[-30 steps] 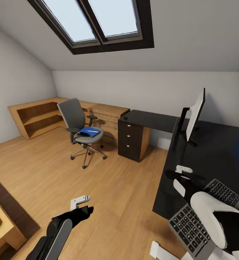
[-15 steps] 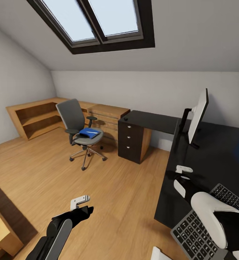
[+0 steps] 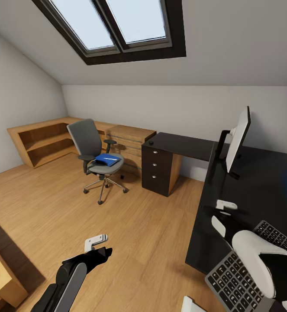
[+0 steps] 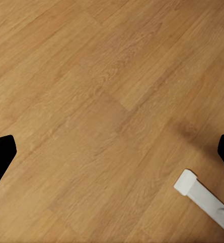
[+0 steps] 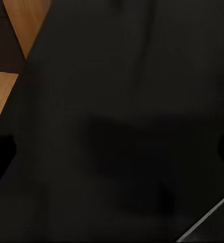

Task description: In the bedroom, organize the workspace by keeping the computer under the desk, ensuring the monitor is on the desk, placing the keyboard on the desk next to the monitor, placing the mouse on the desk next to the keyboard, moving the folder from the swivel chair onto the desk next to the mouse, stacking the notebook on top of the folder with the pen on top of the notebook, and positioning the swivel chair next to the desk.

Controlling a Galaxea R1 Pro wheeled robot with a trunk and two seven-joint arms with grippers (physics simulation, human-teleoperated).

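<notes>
The keyboard (image 3: 247, 264) lies on the black table (image 3: 256, 186) near the monitor (image 3: 237, 141), under the right gripper (image 3: 223, 210), whose fingers stand apart, empty. The left gripper (image 3: 95, 242) hangs over the floor (image 3: 139, 225), fingers likewise released. The folder (image 3: 107, 159) waits on the swivel chair (image 3: 93, 151), well apart. Keyboard placement looks finished; next likely calls for driving toward the chair.

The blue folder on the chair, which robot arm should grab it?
Probably the left. The left gripper hangs free over the floor on the swivel chair's side, where the folder lies. The right gripper is over the desk.
</notes>
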